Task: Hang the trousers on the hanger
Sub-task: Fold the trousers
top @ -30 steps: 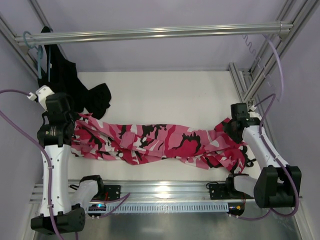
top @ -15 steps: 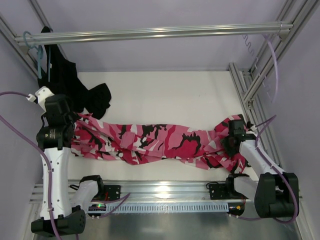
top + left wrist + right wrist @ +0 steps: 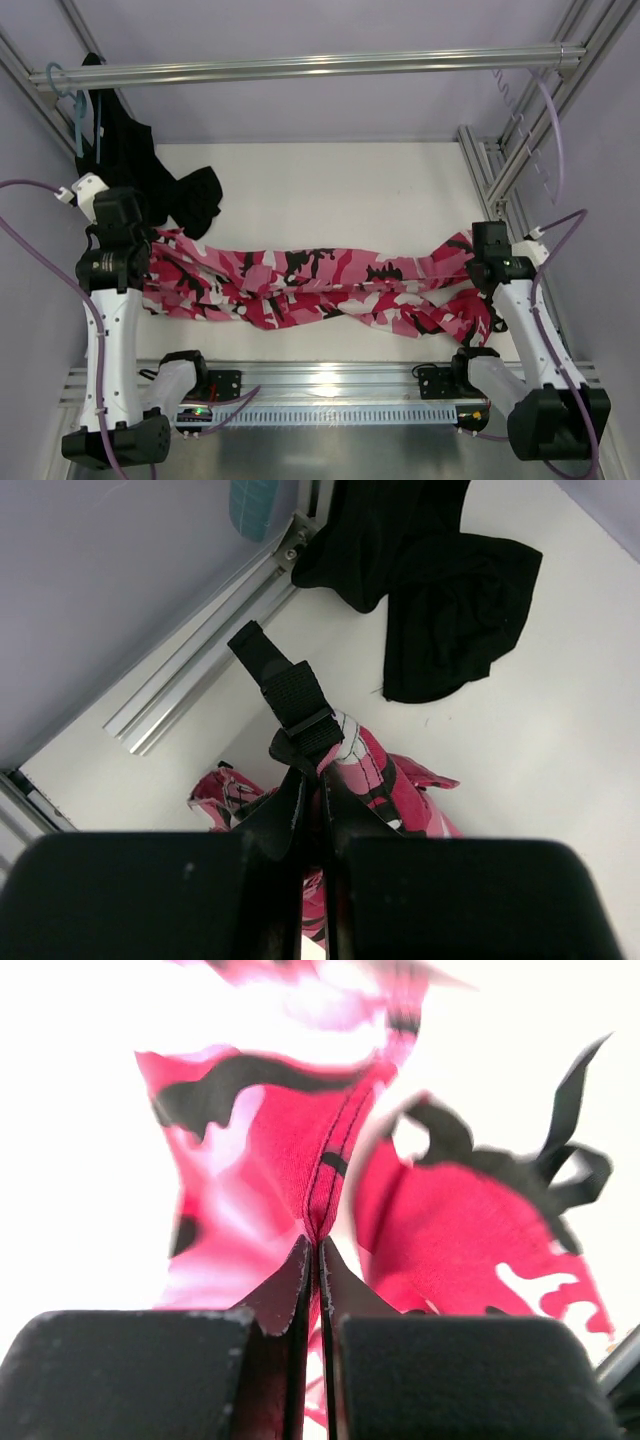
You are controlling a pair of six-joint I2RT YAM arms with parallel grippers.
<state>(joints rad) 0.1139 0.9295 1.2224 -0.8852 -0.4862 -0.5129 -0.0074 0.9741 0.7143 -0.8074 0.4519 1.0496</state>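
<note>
The trousers (image 3: 320, 285) are strung out left to right across the near half of the white bench (image 3: 330, 190), twisted and bunched along their length, with each end caught by an arm. The left claw (image 3: 312, 780) is pinched together on the left end, and a black strap of the garment sticks up just past its tips. The right claw (image 3: 313, 1252) is clamped on a stitched seam in the crimson cloth at the right end. A black garment (image 3: 185, 195) droops from a teal hanger (image 3: 78, 120) at the left end of the rail (image 3: 300, 66) and spills onto the bench just behind the left arm. A purple hose and a coiled cable hang at the rail's right end.
</note>
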